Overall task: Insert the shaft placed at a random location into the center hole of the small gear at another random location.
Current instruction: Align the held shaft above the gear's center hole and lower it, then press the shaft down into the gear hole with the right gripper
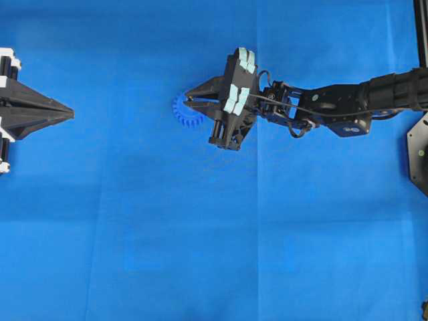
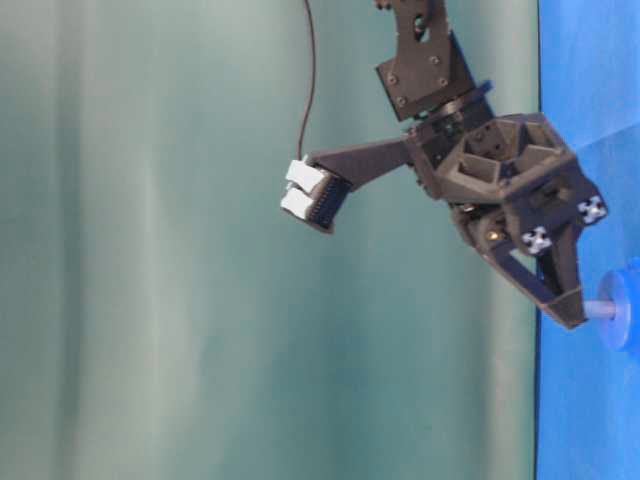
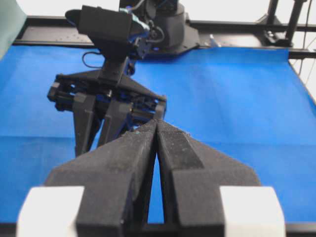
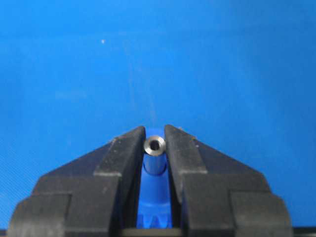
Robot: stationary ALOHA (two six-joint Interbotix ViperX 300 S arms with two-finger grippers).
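Observation:
The small blue gear (image 1: 190,118) lies flat on the blue cloth, partly under my right gripper (image 1: 188,100). That gripper is shut on the silvery shaft (image 4: 154,145), whose hollow upper end shows between the fingertips. The shaft stands upright over the gear's raised hub (image 4: 157,190). In the table-level view the shaft (image 2: 599,309) reaches from the gripper tip (image 2: 570,316) to the gear (image 2: 622,310). The center hole is hidden by the shaft. My left gripper (image 1: 69,112) is shut and empty at the far left, its tips (image 3: 157,123) pointing toward the right arm.
The blue cloth (image 1: 200,234) covers the whole table. The right arm (image 1: 334,107) stretches in from the right edge. A black frame and the arm base (image 3: 168,29) stand along the far side in the left wrist view.

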